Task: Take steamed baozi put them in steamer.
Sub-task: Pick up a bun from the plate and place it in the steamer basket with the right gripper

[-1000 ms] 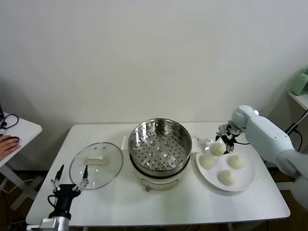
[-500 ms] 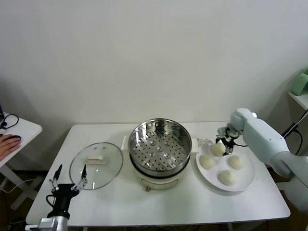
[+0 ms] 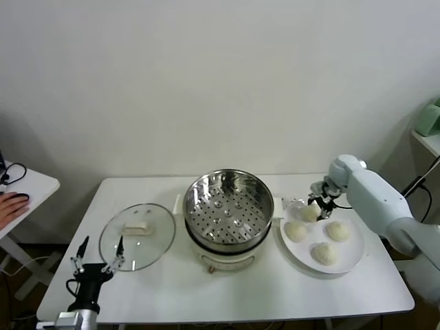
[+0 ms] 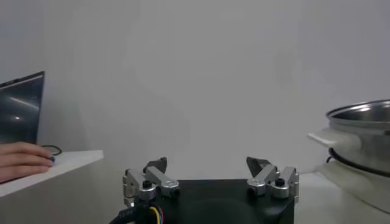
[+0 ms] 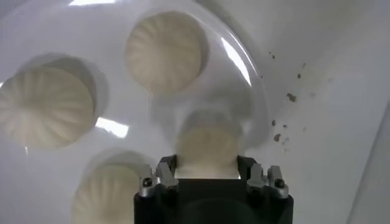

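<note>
Four cream-white baozi lie on a white plate point(image 3: 354, 260) right of the steamer point(image 3: 228, 206), whose perforated steel tray holds nothing. My right gripper point(image 3: 317, 203) is down at the plate's far left side, its fingers closed against the sides of one baozi point(image 3: 307, 212) that rests on the plate. In the right wrist view this baozi point(image 5: 207, 143) fills the gap between the jaws of the gripper point(image 5: 207, 164); three others point(image 5: 164, 52) lie around it. My left gripper point(image 3: 98, 251) is open and empty, parked above the table's front left.
The round glass lid point(image 3: 137, 237) with its cream knob lies flat left of the steamer. A side table with a person's hand point(image 3: 10, 205) stands at far left. The left wrist view shows the steamer's side point(image 4: 362, 131). Dark crumbs point(image 5: 286, 97) dot the table beside the plate.
My right gripper has closed on the plate's far-left baozi. The left arm has barely moved.
</note>
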Tool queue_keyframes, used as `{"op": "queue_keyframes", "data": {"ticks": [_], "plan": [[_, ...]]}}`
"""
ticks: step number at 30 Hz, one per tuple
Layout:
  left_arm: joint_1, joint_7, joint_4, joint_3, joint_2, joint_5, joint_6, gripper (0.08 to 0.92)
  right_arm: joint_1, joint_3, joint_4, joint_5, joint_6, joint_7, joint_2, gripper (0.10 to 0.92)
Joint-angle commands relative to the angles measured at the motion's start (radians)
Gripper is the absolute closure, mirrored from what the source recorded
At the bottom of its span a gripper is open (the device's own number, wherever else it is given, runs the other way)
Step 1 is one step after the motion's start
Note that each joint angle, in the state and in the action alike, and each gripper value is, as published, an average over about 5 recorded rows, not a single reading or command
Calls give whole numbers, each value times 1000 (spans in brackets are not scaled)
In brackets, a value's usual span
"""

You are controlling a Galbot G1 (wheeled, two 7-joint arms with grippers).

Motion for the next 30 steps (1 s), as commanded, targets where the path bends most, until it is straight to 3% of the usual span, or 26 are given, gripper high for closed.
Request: {"op": "queue_keyframes", "data": {"ticks": [1,11,19,25,30], "plan": [[-1,0,2,-5,3,0,0,177,39,-29,146,7,33,-3,-39,375],[3,1,7,1,3,9,1,177,367,-248,558,55,168,-44,-141,372],[2,0,2,4,6,16,8,177,596,-360,794,89,237,-59,-114,372],[-4,1,-6,14,8,26,17,177,618,-389,928,79,237,-67,-57,372],[-8,1,-19,27,5,34,27,177,525,-407,946,42,215,-68,-3,373]]}}
